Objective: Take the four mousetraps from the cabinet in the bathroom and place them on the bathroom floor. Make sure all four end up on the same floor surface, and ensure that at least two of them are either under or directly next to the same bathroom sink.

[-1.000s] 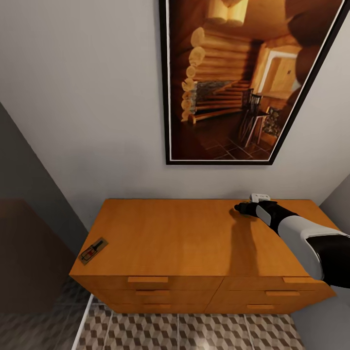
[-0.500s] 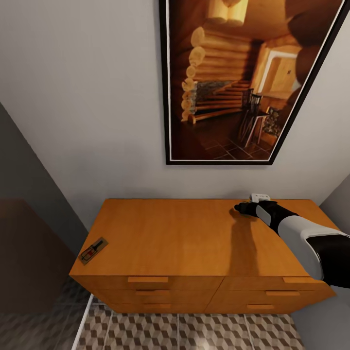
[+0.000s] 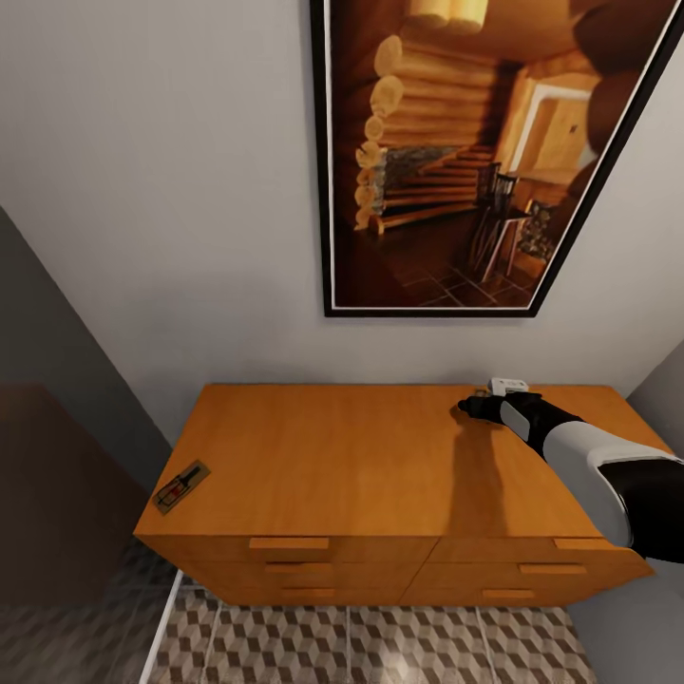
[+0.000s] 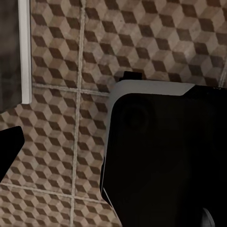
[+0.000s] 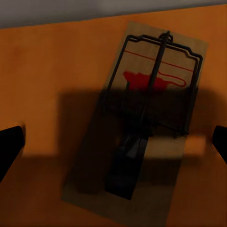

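Cube-patterned bathroom floor (image 3: 380, 646) lies nearest. Beyond it, the cabinet (image 3: 380, 475) carries one mousetrap (image 3: 181, 487) at its front left corner. At its back right, the right gripper (image 5: 113, 142), fingers spread wide, hovers over another mousetrap (image 5: 142, 118).

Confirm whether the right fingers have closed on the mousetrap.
No: the mousetrap lies flat on the cabinet, with the fingers spread wide beside it.

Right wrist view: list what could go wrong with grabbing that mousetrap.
1. The mousetrap lies flat on the cabinet top, so the open right gripper may slide over it without gripping.
2. It sits near the back edge by the wall; a nudge could push it against it.
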{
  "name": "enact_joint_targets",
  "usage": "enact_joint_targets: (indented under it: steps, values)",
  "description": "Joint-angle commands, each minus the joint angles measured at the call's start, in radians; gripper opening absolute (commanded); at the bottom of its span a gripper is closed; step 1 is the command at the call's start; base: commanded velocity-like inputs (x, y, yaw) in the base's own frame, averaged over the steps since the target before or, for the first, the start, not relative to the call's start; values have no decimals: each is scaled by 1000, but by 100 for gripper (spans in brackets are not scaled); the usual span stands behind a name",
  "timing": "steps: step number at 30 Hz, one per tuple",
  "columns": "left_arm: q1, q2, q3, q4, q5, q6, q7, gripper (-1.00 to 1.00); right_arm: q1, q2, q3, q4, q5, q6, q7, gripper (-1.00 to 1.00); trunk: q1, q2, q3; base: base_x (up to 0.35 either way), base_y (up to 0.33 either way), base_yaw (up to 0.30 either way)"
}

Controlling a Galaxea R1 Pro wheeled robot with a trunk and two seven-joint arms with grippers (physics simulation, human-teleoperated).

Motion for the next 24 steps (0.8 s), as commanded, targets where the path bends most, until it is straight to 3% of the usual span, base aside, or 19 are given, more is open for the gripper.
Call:
enact_joint_targets:
  steps: [1, 24]
  values:
    - [-1, 0, -9, 0, 9, -3, 5, 100, -1, 0, 9, -1, -9, 5, 2, 100, 0, -2, -3, 0, 0, 0]
    - [-1, 0, -9, 0, 9, -3, 5, 100, -1, 0, 9, -2, -9, 5, 2, 100, 0, -2, -14, 0, 0, 0]
